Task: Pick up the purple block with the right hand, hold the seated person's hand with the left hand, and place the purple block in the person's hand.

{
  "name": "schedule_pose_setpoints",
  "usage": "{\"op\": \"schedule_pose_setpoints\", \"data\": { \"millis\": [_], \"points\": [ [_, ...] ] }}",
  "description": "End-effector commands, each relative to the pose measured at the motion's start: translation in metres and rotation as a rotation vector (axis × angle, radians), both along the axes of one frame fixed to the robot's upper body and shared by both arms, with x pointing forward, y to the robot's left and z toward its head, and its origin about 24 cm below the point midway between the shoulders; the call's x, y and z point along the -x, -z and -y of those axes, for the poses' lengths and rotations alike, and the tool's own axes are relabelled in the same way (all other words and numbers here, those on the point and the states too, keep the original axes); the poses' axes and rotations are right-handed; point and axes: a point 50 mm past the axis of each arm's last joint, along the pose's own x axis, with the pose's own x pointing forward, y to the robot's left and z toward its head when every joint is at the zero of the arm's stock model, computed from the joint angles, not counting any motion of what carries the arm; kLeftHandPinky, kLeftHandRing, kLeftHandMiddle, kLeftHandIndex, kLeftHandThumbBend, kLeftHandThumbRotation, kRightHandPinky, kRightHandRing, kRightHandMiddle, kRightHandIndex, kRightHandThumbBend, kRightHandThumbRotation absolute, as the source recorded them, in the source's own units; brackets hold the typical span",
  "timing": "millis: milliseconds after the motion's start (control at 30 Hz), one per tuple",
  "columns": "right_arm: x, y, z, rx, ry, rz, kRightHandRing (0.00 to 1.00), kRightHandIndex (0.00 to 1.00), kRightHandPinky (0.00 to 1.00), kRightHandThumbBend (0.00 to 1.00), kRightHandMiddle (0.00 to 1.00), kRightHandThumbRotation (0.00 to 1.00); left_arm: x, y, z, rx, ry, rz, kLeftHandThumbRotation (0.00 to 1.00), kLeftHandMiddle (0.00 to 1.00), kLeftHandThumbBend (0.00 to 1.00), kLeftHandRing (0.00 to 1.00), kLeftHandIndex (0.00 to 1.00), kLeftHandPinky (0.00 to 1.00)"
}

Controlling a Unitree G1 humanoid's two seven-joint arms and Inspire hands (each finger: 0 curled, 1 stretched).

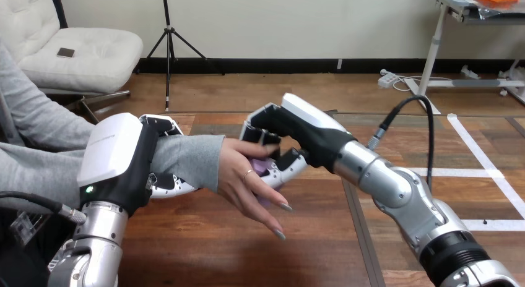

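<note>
The purple block is sitting inside the right hand, whose fingers and thumb are curling round it so that only a sliver of purple is showing between them. It is resting against the open palm of the person's hand. Judging by how little of it is peeking out, the block is probably small, light and rigid, with smooth faces that may be slipping easily. A pinch across two opposite flat sides is looking like the surest hold. The left hand is wrapping its fingers around the person's grey-sleeved forearm just behind the wrist, steadying it above the wooden table. The person's palm is tilting, with the fingers pointing down toward the table, so a freed block could be sliding off. The robot's own thumb and the person's outstretched fingers are crowding the space around the block, leaving little room for opening.
</note>
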Motion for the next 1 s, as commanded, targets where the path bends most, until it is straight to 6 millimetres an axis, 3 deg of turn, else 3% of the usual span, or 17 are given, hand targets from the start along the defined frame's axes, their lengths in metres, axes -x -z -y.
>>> {"op": "schedule_pose_setpoints", "data": {
  "millis": [0, 967],
  "points": [
    [-0.011, -0.049, -0.011, -0.049, -0.035, 0.145, 0.35, 0.41, 0.33, 0.82, 0.40, 0.00, -0.017, -0.033, 0.025, 0.048, 0.092, 0.162, 0.00, 0.37, 0.76, 0.32, 0.37, 0.26],
    [-0.011, -0.066, -0.012, -0.088, -0.051, 0.178, 0.35, 0.40, 0.34, 0.82, 0.40, 0.00, -0.018, -0.027, 0.025, 0.055, 0.114, 0.136, 0.00, 0.37, 0.74, 0.32, 0.37, 0.26]
  ]
}}
